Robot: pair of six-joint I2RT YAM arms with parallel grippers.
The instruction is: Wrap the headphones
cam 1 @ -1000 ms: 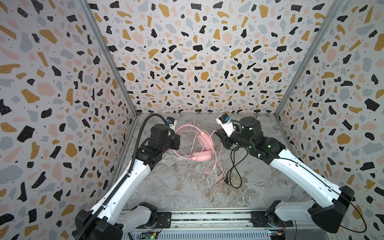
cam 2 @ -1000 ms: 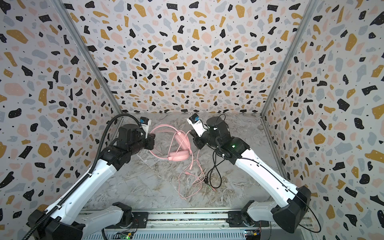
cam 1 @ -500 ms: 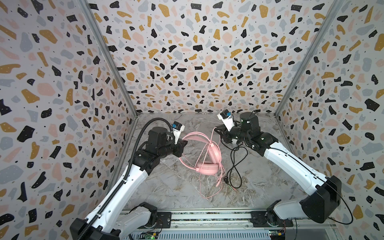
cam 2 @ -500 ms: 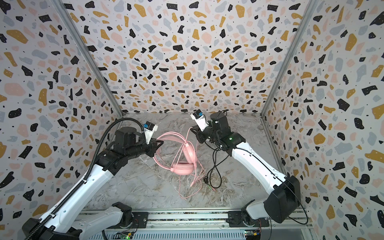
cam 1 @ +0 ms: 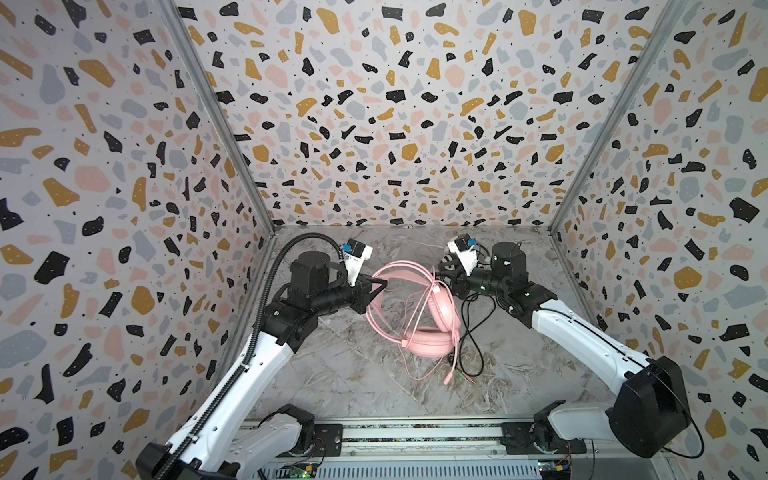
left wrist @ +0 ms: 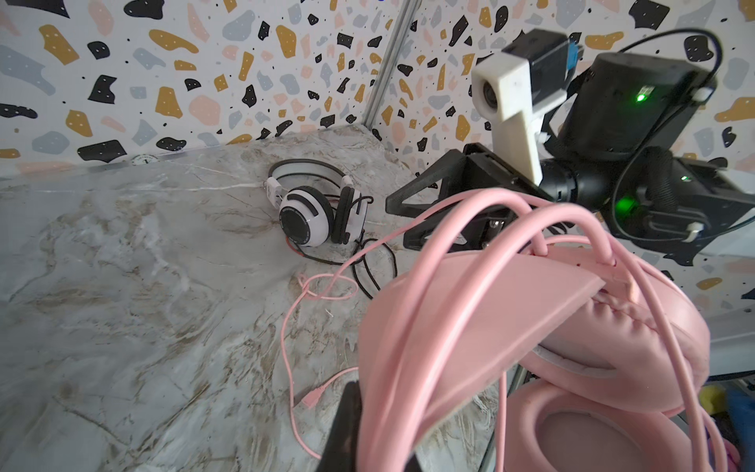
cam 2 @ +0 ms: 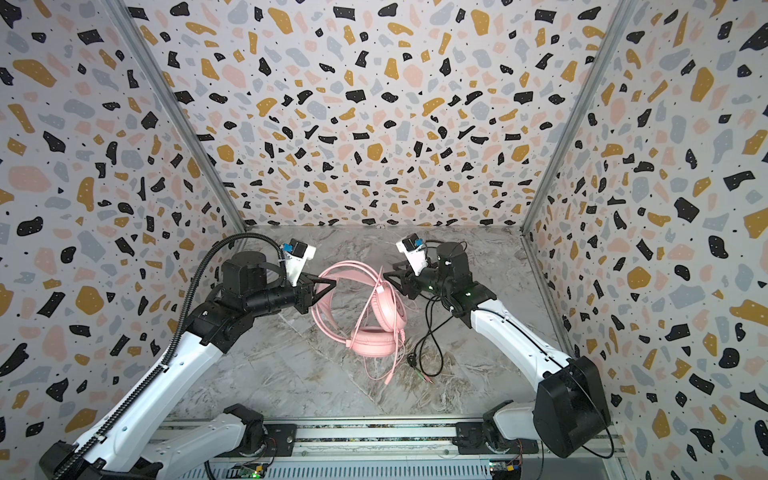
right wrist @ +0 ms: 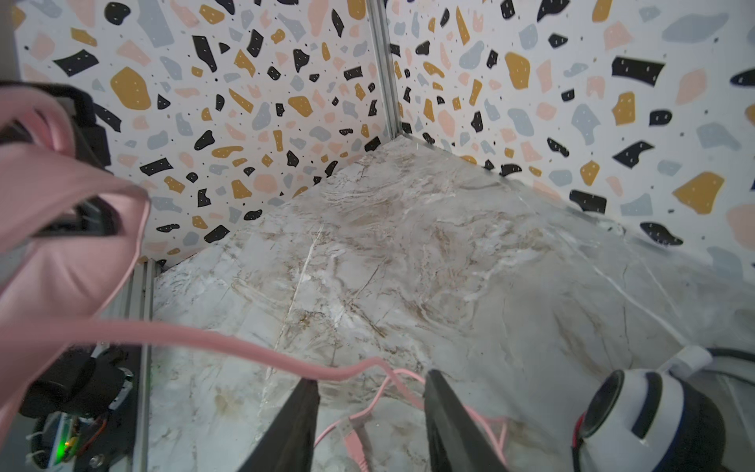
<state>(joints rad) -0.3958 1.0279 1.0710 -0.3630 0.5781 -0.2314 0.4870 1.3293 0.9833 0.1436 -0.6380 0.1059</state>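
Observation:
The pink headphones (cam 1: 429, 343) hang tilted over the marble floor, with their pink cable (cam 1: 423, 299) looped around the headband. My left gripper (cam 1: 380, 285) is shut on the pink headband (left wrist: 392, 408). My right gripper (cam 1: 443, 276) stands open just right of the headband. A slack stretch of pink cable (right wrist: 228, 343) runs across its spread fingertips (right wrist: 310, 388), and neither finger presses on it. The white-and-black headphones (left wrist: 310, 212) lie on the floor beside the right wrist, with one cup (right wrist: 637, 412) close to it. In both top views that arm mostly hides them.
A thin black cable (cam 1: 473, 332) trails over the floor right of the pink set. The pink plug end (cam 1: 449, 378) lies loose toward the front. Terrazzo walls (cam 1: 395, 124) close in three sides, and a metal rail (cam 1: 415, 434) runs along the front edge.
The right gripper has opened and let the pink cable go. The left gripper has carried the pink headphones to the right and toward the front.

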